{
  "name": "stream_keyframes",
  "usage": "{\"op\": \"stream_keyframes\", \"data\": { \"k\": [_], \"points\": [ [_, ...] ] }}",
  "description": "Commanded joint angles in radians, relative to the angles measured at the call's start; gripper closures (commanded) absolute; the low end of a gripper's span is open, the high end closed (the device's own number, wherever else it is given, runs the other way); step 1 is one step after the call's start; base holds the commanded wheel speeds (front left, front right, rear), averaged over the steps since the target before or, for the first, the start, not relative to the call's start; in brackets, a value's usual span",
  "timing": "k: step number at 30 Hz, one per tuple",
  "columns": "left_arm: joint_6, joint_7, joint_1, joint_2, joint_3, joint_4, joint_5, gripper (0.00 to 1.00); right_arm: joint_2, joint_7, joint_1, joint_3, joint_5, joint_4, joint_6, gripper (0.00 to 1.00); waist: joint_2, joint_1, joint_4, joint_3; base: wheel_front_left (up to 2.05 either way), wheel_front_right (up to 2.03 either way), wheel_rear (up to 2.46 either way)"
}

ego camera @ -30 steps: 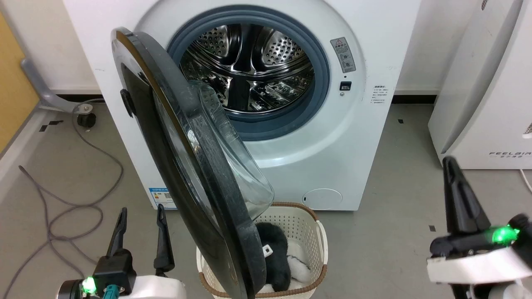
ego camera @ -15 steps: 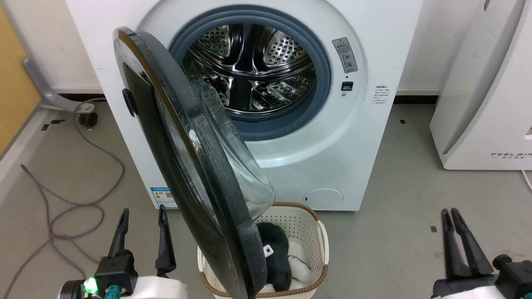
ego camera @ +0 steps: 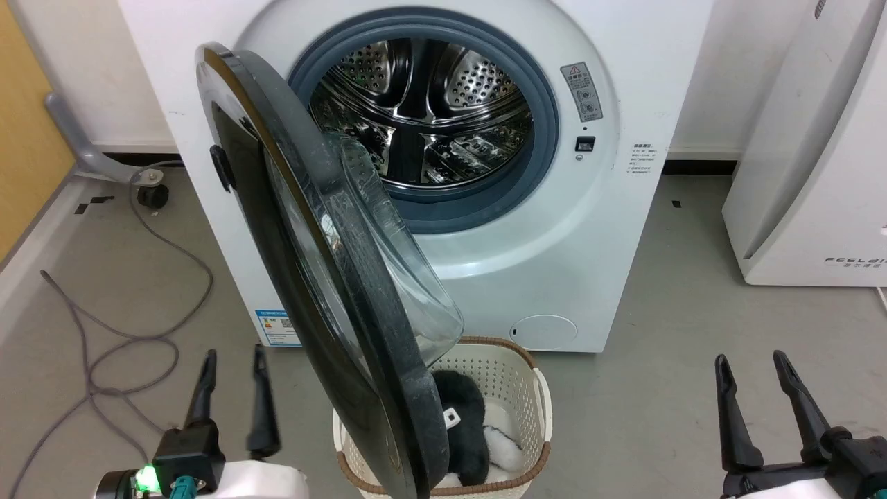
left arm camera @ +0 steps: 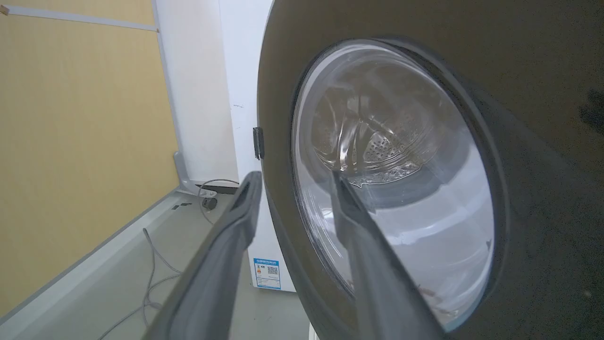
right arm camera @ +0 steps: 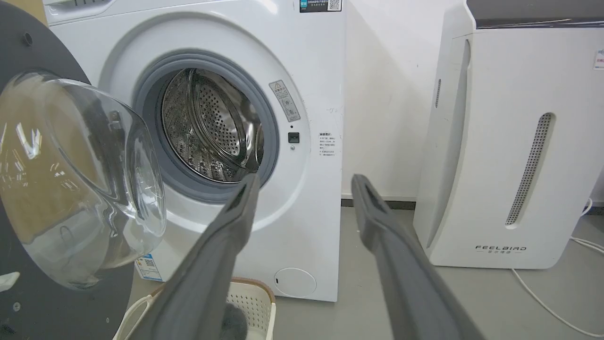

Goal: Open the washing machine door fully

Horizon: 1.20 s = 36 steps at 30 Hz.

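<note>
The white washing machine (ego camera: 554, 263) stands ahead with its steel drum (ego camera: 423, 118) exposed. Its round black door (ego camera: 367, 339) is swung out on the left hinge, edge-on to the head view, with the clear glass bowl (ego camera: 409, 270) facing right. My left gripper (ego camera: 233, 355) is open, low on the floor side left of the door and apart from it. In the left wrist view, this gripper (left arm camera: 295, 175) looks at the door's outer face (left arm camera: 519, 71). My right gripper (ego camera: 750, 359) is open at the lower right, empty and far from the door. From the right wrist view, the gripper (right arm camera: 306, 178) points at the washer (right arm camera: 311, 71).
A cream laundry basket (ego camera: 537, 395) holding dark and white fluffy items sits on the floor under the door's lower edge. The white FEELBIRD appliance (ego camera: 818, 138) stands to the right. A grey cable (ego camera: 90, 346) loops across the floor on the left, beside a yellow wall (ego camera: 28, 138).
My right gripper dropped from a raised, sideways pose to the lower right and opened its fingers. The camera shifted slightly. The door kept its angle.
</note>
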Motion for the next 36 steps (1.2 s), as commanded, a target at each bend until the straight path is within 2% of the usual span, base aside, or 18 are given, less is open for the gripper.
{"op": "stream_keyframes", "data": {
  "k": [1,10,18,25,36],
  "points": [
    [0.001,-0.005,-0.007,0.001,0.006,-0.003,0.004,1.0,0.005,-0.004,0.013,-0.003,-0.004,0.003,0.005,0.0,0.0,0.0001,0.001,0.0,0.0,0.0,0.0],
    [-0.022,-0.005,-0.062,0.009,0.042,-0.07,0.015,1.0,0.005,-0.004,0.009,-0.013,-0.032,-0.005,0.005,0.0,0.0,0.0001,0.008,0.002,0.0,0.0,0.0],
    [-0.092,-0.005,-0.126,0.033,0.02,-0.192,0.025,1.0,0.005,-0.004,0.006,-0.018,-0.033,-0.012,0.005,0.0,0.0,0.0001,0.012,0.006,0.0,0.0,0.0],
    [-0.152,-0.005,-0.164,0.029,-0.066,-0.297,0.029,1.0,0.005,-0.004,0.004,-0.017,-0.035,-0.015,0.005,0.0,0.0,0.0001,0.011,0.009,0.0,0.0,0.0],
    [-0.221,-0.005,-0.166,0.011,-0.297,-0.341,0.017,1.0,0.005,-0.004,0.0,-0.008,-0.035,-0.009,0.005,0.0,0.0,0.0001,0.008,0.006,0.0,0.0,0.0]
  ]
}}
